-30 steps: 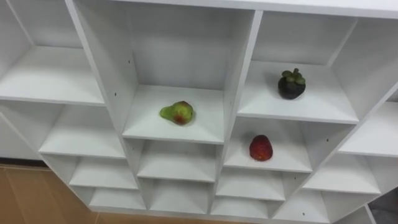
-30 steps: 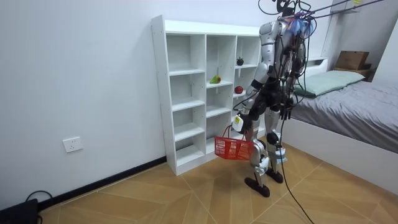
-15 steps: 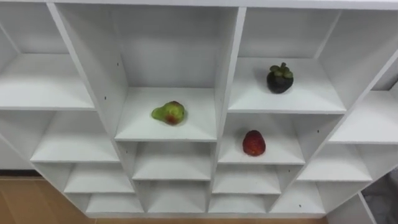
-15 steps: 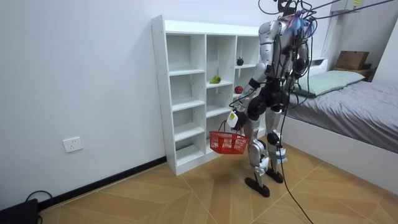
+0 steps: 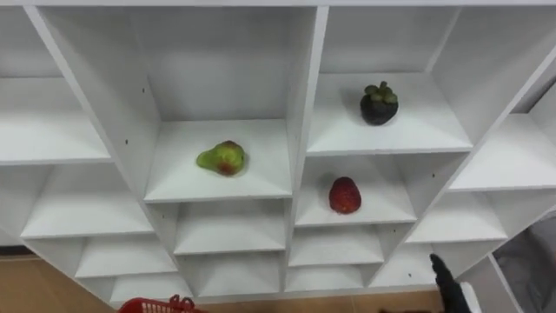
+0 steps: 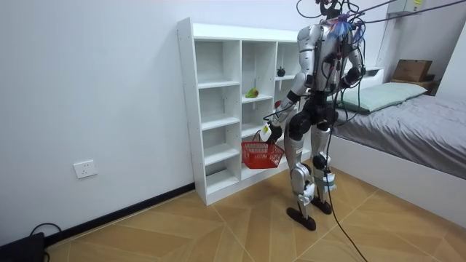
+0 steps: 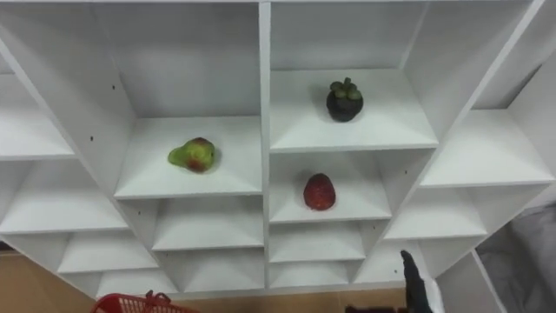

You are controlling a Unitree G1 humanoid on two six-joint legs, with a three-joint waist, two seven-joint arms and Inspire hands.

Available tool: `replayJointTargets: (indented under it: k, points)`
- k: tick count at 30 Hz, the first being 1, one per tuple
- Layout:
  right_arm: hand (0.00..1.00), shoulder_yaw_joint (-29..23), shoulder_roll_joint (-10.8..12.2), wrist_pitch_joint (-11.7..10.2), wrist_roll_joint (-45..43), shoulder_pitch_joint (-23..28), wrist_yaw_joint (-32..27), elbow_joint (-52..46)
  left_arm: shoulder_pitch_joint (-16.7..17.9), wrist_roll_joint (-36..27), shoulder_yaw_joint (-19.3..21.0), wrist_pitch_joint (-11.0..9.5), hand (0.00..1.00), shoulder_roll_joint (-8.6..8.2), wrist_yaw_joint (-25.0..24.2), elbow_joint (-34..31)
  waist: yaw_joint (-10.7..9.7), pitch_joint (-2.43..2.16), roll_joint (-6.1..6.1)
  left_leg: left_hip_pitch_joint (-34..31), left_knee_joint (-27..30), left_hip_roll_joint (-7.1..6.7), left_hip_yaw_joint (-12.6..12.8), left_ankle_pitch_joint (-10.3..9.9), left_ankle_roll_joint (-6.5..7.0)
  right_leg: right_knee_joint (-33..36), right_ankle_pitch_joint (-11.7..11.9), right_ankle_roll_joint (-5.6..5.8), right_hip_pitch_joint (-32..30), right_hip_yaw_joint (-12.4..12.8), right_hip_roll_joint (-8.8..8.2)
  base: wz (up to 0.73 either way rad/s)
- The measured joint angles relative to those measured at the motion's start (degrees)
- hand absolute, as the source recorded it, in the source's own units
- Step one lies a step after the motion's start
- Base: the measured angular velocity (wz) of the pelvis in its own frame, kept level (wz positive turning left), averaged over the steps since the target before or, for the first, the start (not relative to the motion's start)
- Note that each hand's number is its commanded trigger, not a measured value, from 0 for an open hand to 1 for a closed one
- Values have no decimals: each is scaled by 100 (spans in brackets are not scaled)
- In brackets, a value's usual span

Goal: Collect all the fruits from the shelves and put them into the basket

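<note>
Moved: basket (image 6: 262, 154) lifted higher beside the closet (image 5: 306, 104); right hand (image 5: 445, 280) now rising at lower right.
Left hand (image 6: 270, 131): fingers curled round the basket's handle, holding it ready for fruit.
Right hand: open, holding nothing.
Fruit: pear (image 5: 221, 158), mangosteen (image 5: 379, 103) and red fruit (image 5: 344, 195), each in its own compartment, untouched.
Writing: none legible.

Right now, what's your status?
Holding basket in left hand; right hand open, low. On shelves: pear, mangosteen, red fruit. Nothing in the way.

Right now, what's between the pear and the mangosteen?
Only the closet's white upright divider: pear left of it, mangosteen right, one shelf higher. Left eye view.
</note>
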Motion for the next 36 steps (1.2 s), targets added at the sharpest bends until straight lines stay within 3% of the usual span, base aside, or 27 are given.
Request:
replayJointTargets:
  k: [6, 13, 15, 24, 31, 36]
  points:
    - [0, -39, -17, -220, -36, -3, 2, -981, -3, -4, 0, -208, 100, 3, -35, 101, -3, -13, 75, 41, -83, 25, 85, 12, -21, -5, 37, -20, -15, 106, 54, -9]
    - [0, -146, -73, -308, -11, -35, -138, -1958, -5, -4, -2, -316, 100, 11, -150, 204, 18, -35, 100, -2, -103, 32, 94, 19, -32, -2, 37, -22, -103, 90, 63, 0]
    - [0, -139, -140, -415, 15, -63, -185, -2284, -30, -5, 1, -324, 100, 49, -232, 219, 34, -39, 78, -50, -95, 26, 103, 25, -39, -3, 38, -23, -127, 98, 65, 0]
    - [0, -144, -211, -417, 6, -175, -171, -3101, -96, -1, 2, -327, 100, 40, -364, 345, 83, -24, 5, 32, -100, 53, 219, 30, -47, -5, 42, -31, -109, 198, 80, -6]
    - [0, -139, -258, -415, 36, -345, -250, -3124, -127, -125, 2, -329, 100, 77, -349, 534, 117, -11, -59, 31, -99, 48, 225, 32, -48, 2, 62, -48, -100, 224, 91, -3]
    - [0, -88, -311, -414, -20, -764, -250, -3140, -143, -121, 26, -329, 100, 131, -347, 555, 214, -16, -125, 1, -110, 53, 189, 39, -60, 1, 86, -69, -122, 208, 115, 2]
